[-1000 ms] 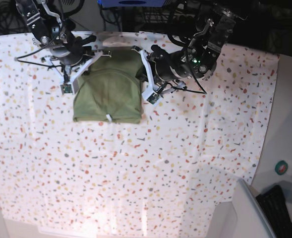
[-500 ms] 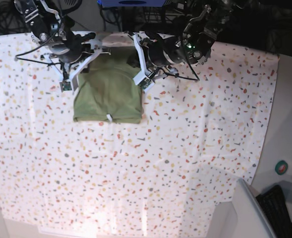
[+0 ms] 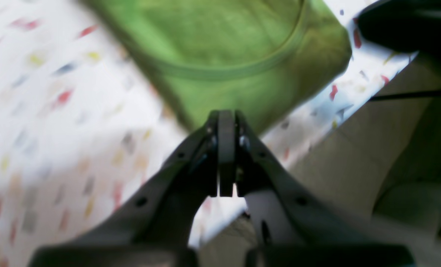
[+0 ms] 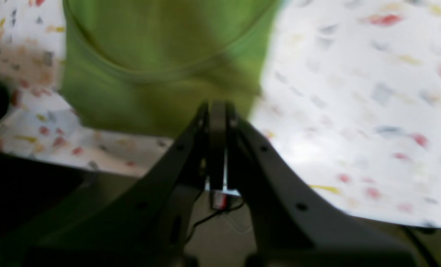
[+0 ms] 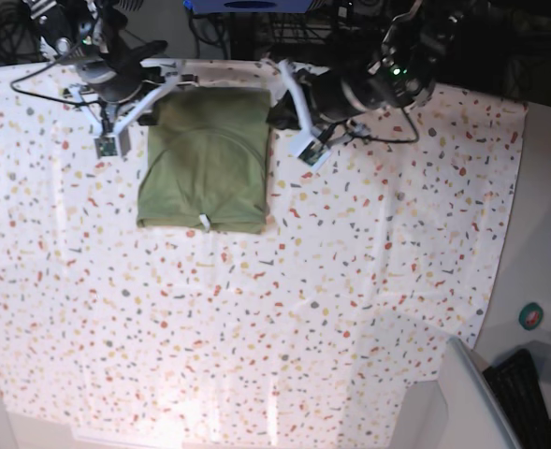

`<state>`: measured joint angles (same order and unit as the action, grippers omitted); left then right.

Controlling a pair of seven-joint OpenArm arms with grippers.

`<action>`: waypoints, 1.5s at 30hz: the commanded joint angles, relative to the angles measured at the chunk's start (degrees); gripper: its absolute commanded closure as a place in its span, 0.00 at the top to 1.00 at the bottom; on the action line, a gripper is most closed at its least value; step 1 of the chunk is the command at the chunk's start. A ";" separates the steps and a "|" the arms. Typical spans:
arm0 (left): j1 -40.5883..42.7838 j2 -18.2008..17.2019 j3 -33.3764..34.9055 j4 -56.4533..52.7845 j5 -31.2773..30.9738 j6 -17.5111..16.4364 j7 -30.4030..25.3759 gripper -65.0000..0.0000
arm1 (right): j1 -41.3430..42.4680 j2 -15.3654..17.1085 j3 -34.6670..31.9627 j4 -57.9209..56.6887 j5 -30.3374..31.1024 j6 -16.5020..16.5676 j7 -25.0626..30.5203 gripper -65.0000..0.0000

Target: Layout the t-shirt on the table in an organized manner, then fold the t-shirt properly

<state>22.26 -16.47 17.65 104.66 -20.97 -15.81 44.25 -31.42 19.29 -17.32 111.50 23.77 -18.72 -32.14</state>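
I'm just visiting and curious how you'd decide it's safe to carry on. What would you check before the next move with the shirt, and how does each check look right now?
1. Shirt folded into a neat rectangle: ok, edges look fairly straight in the base view.
2. Shirt fully on the table: ok, though its far edge lies close to the table's back edge.
3. Left claw empty: ok, shut with no cloth between its fingers.
4. Right claw empty: ok, shut, no cloth seen in it.
5. Both claws off the shirt: ok, each is raised above the table near a far corner, though the wrist views are blurred.
6. White tag at the near edge: ok, visible.
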 commanded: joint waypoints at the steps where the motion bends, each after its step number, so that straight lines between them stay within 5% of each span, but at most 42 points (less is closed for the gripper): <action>1: 2.40 -1.25 -0.73 1.93 -0.52 -0.32 0.10 0.00 | -2.21 1.41 1.45 1.95 0.27 0.04 0.54 0.00; 6: 13.91 -8.72 -1.34 7.03 -0.52 -0.32 -0.25 0.00 | -13.72 5.81 6.29 3.79 0.63 0.04 0.54 0.00; 14: 26.13 -14.61 -0.73 6.24 0.00 -0.32 -0.34 0.00 | -27.26 6.25 5.59 1.24 0.71 0.21 0.54 0.00; 18: 25.17 -13.55 -0.81 -2.11 2.47 -0.32 -1.22 0.00 | -22.87 5.81 -0.57 -8.07 0.71 0.21 0.80 0.00; 23: 17.69 -7.22 1.30 -22.51 11.43 -0.32 -13.52 0.00 | -10.56 4.23 -9.45 -26.54 0.80 0.57 0.98 0.00; 25: 13.47 -4.67 3.41 -32.00 13.98 -0.32 -19.85 0.00 | -5.28 3.17 -12.26 -34.54 0.80 4.43 0.98 0.00; 29: 3.28 1.39 8.59 -56.97 16.00 -0.32 -35.15 0.00 | 4.74 -1.05 -12.88 -56.16 0.80 22.19 1.59 0.00; 33: -6.66 7.72 12.55 -88.35 15.83 -0.32 -58.80 0.00 | 14.85 -5.97 -10.06 -86.84 0.54 32.48 16.27 0.00; 36: -11.67 11.68 13.60 -104.66 16.18 -0.32 -73.74 0.00 | 19.42 -8.52 -9.01 -106.18 0.45 32.74 39.39 0.00; 39: -12.55 11.77 12.90 -104.66 15.83 -0.32 -75.85 0.00 | 19.77 -9.49 -9.01 -111.50 0.45 32.39 57.77 0.00; 45: -11.49 8.51 9.91 -97.06 16.00 -0.23 -75.06 0.00 | 18.89 -11.07 -8.66 -109.79 0.71 22.02 57.50 0.00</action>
<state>10.11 -7.73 27.49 7.79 -5.04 -15.81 -30.61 -11.51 7.84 -26.20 2.00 24.38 2.92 25.06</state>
